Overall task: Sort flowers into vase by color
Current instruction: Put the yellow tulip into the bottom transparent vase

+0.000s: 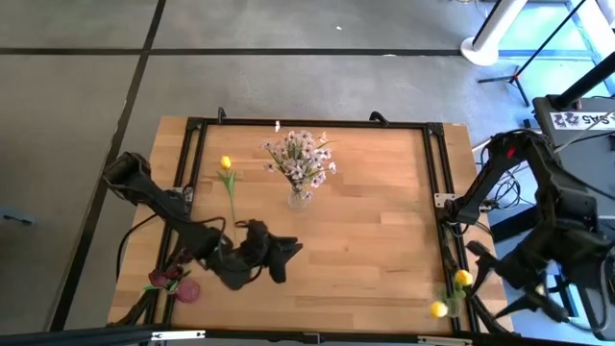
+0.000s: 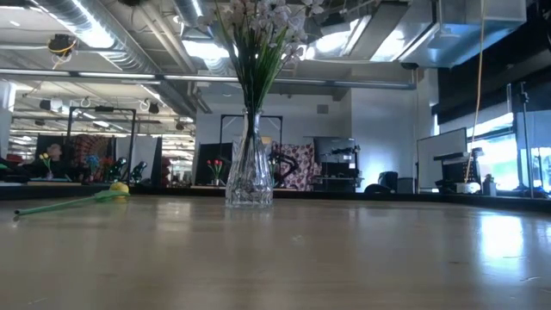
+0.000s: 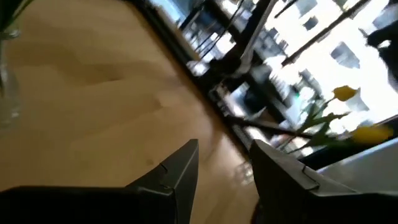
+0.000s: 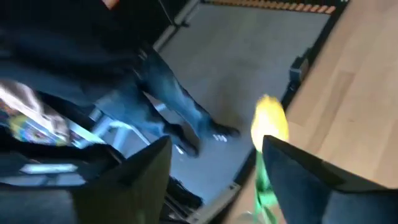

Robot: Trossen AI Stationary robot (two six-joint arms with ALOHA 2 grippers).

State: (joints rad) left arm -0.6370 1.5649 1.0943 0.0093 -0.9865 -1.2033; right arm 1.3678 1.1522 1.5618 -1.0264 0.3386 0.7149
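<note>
Pale wood table [image 1: 365,221], white-pink blossoms [image 1: 301,159] in clear vase [image 2: 249,172], one green-stemmed yellow tulip [image 1: 226,163] lying flat

Robotics lab or open workshop hall. Wooden table [image 1: 365,231] in a black metal frame stands on a grey concrete floor [image 1: 288,77] crossed by dark seams. Low view: exposed ceiling ducts [image 2: 112,43], strip lights, far benches with monitors [image 2: 443,159] and equipment, bright windows at right. Cables and a white stand base [image 1: 490,43] lie off the table's far right. A person's jeans-clad legs [image 4: 174,106] stand on the floor beside the table.
</note>
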